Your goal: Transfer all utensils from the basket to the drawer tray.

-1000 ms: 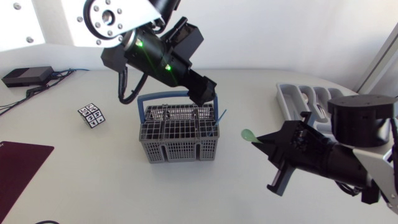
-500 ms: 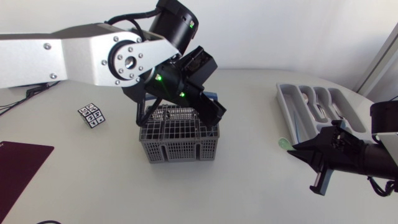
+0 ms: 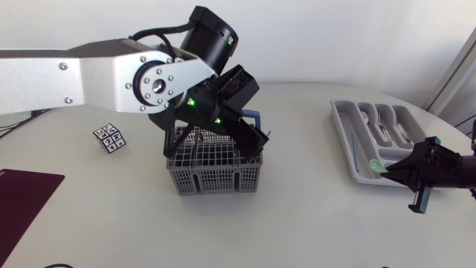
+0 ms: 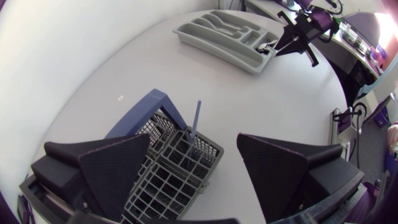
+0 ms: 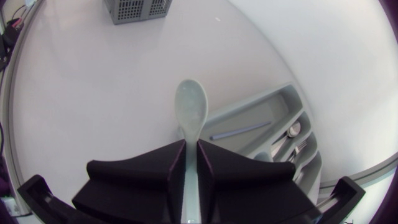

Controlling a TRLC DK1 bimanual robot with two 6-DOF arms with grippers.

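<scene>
Near the left edge lies a dark mat. On the right edge, the right arm comes in low, its gripper pointing steeply down and clamped on the handle of a pale green spoon. The bowl pokes out ahead, right over the near end of the tray. Mid-desk now: the basket, and the left arm sweeps in from the left, wrist pitched steeply down over it. The left gripper is spread wide, holding nothing, fingers either side of the basket's corner, where a blue handle stands upright. A marker cube sits left of the basket. Towards the far right corner, the tray carries cutlery.
</scene>
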